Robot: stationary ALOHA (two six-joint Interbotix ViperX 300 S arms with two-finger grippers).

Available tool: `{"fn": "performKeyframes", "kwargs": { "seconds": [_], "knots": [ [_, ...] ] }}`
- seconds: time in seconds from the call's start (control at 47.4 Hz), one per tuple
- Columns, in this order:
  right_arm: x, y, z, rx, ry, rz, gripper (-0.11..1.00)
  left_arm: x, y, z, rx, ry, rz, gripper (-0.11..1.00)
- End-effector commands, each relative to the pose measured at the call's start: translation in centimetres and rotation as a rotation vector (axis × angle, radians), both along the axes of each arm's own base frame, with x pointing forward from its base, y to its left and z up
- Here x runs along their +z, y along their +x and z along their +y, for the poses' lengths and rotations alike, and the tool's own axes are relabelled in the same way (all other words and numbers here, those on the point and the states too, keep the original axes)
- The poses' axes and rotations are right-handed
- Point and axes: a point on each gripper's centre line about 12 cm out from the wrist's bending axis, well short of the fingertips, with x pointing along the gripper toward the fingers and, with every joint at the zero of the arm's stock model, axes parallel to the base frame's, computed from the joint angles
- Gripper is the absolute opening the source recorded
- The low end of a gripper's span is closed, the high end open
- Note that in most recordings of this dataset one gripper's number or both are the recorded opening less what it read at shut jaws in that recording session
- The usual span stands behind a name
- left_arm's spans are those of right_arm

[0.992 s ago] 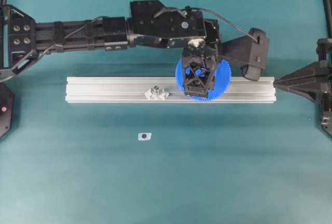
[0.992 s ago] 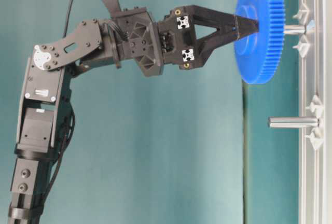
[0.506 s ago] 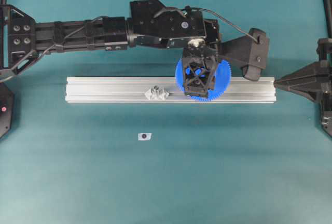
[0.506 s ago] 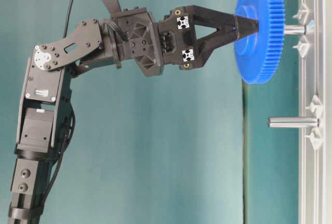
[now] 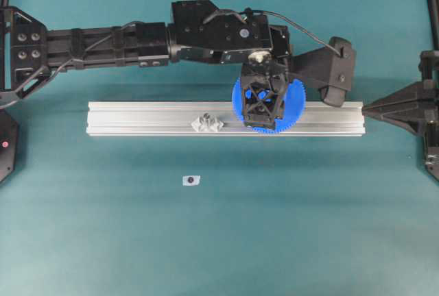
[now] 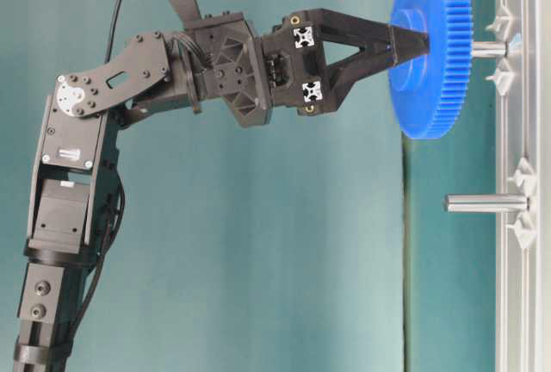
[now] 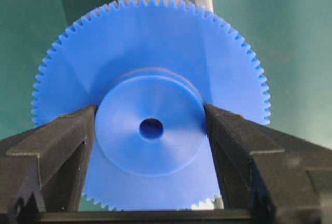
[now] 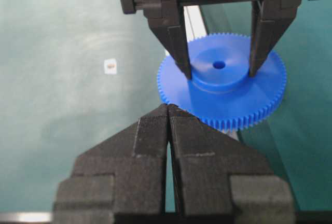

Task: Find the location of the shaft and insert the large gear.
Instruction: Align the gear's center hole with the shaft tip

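My left gripper (image 5: 263,106) is shut on the raised hub of the large gear (image 5: 296,101), a bright blue toothed disc, and holds it flat over the aluminium rail (image 5: 137,118). In the left wrist view both fingers press the hub's sides, and the centre hole looks dark. At table level the gear (image 6: 430,88) faces the rail. The shaft (image 6: 488,47) shows as a short metal stub between gear and rail, flanked by two clear mounts. Its tip is hidden behind the gear. My right gripper (image 8: 168,107) is shut and empty, just right of the rail's end.
A second pin (image 5: 207,122) with close-set clear mounts stands further left on the rail; at table level this pin (image 6: 486,203) is bare. A small white sticker (image 5: 191,180) lies on the teal table in front of the rail.
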Motion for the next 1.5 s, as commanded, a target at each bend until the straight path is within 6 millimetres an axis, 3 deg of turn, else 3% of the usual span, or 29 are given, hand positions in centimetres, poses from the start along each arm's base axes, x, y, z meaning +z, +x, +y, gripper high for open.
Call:
{"fn": "performKeyframes", "kwargs": {
  "seconds": [0.0, 0.76, 0.907, 1.477],
  "knots": [
    [0.7, 0.2, -0.1, -0.006, 0.007, -0.019, -0.01, 1.8, -0.5, 1.4, 0.027, 0.01, -0.03, 0.7],
    [0.7, 0.2, -0.1, -0.006, 0.007, -0.019, -0.01, 2.2, -0.4, 1.4, 0.039, 0.007, -0.038, 0.71],
    [0.8, 0.2, -0.1, -0.005, 0.006, -0.022, -0.01, 2.3, -0.4, 1.3, 0.038, 0.007, -0.043, 0.9],
    [0.8, 0.3, -0.1, -0.006, 0.007, -0.02, -0.01, 4.3, -0.3, 0.8, 0.03, 0.008, -0.043, 0.87]
  ]
}}
